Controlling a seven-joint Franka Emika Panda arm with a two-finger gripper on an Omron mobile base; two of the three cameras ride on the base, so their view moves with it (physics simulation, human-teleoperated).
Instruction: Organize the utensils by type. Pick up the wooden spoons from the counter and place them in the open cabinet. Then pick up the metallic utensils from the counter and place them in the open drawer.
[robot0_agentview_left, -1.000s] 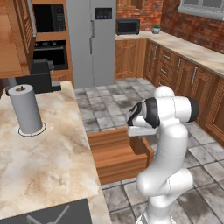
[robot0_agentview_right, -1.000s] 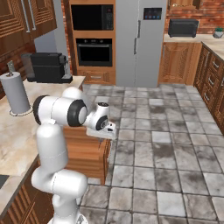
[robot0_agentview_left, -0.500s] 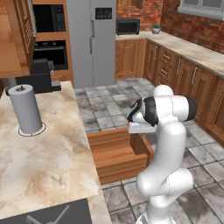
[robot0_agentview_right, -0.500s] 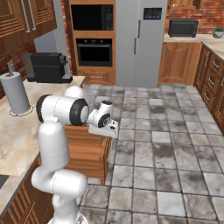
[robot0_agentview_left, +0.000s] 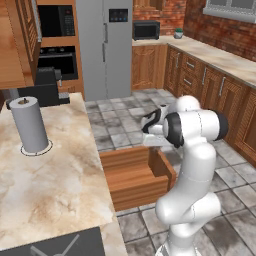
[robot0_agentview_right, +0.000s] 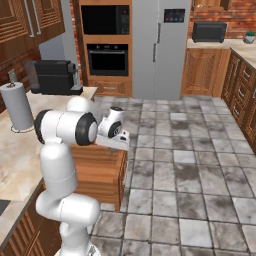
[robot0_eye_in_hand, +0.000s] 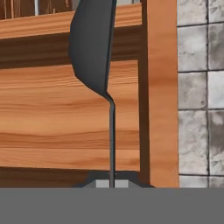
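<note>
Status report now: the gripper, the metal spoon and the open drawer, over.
Gripper shut on metal spoon, spoon pointing away from hand. Open drawer directly beneath hand, floor bare. Nothing in the way, over.

One metal spoon (robot0_eye_in_hand: 94, 48), one open drawer (robot0_agentview_left: 134, 175)
</note>
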